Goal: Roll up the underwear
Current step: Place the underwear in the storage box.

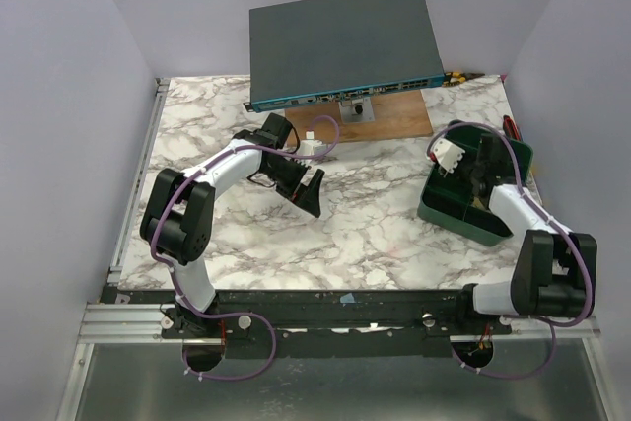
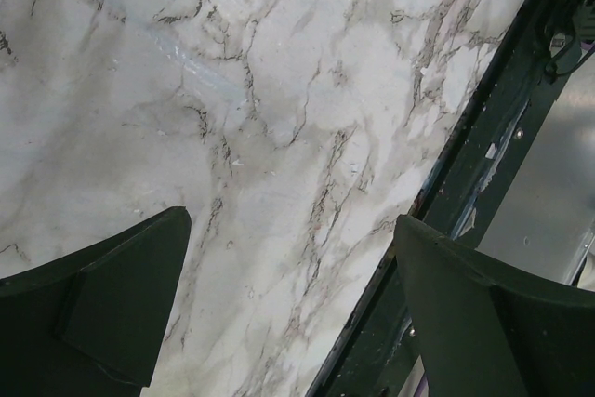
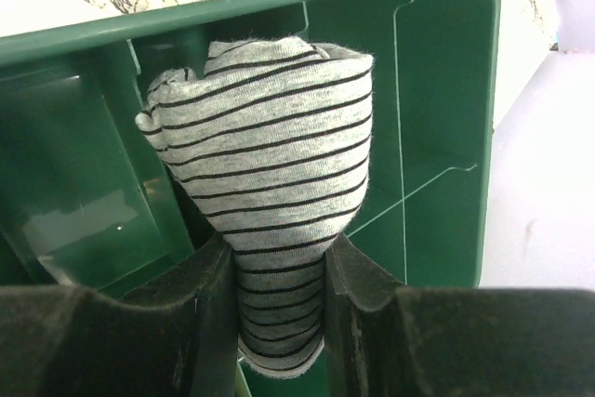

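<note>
Your right gripper [image 3: 279, 271] has its fingers partly closed on the rolled underwear [image 3: 270, 137], a grey bundle with thin black stripes. The two dark fingers pinch its lower end from either side, and the fatter part of the roll stands out beyond the fingertips. The roll is inside the green bin [image 3: 437, 90], beside one of its dividers, at the right side of the marble table [image 1: 375, 234]; you cannot tell whether it touches the bin floor. Your left gripper [image 2: 290, 230] is spread wide and holds nothing, hovering over bare marble left of the table's middle. At the far edge, a flat dark grey box [image 1: 345, 41] sits tilted over a wooden board [image 1: 399, 125].
</note>
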{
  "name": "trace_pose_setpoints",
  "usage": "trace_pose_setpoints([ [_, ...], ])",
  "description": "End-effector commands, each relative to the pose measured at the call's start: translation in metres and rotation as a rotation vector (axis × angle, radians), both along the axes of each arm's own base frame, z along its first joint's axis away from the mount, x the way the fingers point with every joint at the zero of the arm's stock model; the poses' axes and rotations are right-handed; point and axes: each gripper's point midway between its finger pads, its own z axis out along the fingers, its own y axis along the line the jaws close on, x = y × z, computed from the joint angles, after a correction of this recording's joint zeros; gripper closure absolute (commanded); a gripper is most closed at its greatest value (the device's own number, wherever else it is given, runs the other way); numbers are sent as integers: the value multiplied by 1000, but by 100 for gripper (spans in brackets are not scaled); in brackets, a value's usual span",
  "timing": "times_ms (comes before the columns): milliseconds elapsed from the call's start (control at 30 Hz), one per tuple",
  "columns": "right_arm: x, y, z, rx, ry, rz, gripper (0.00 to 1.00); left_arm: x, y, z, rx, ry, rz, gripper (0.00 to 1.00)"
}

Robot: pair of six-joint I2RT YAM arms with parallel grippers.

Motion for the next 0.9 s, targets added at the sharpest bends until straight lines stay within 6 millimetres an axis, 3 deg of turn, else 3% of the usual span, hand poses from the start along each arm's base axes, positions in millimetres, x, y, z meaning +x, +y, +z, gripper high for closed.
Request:
trace_pose_setpoints([
  [0,6,5,-3,-12,17,93,99,1,-3,11,-40,-15,-17,1],
  [267,3,16,-25,38,149,159,99,2,-3,9,-34,-7,-15,1],
  [633,-7,9,-56,83,366,189,96,2,-2,11,-28,-10,-30,1],
  [867,-21,8,-86,92,482,196,94,4,-3,23,-43,-49,-68,1],
])
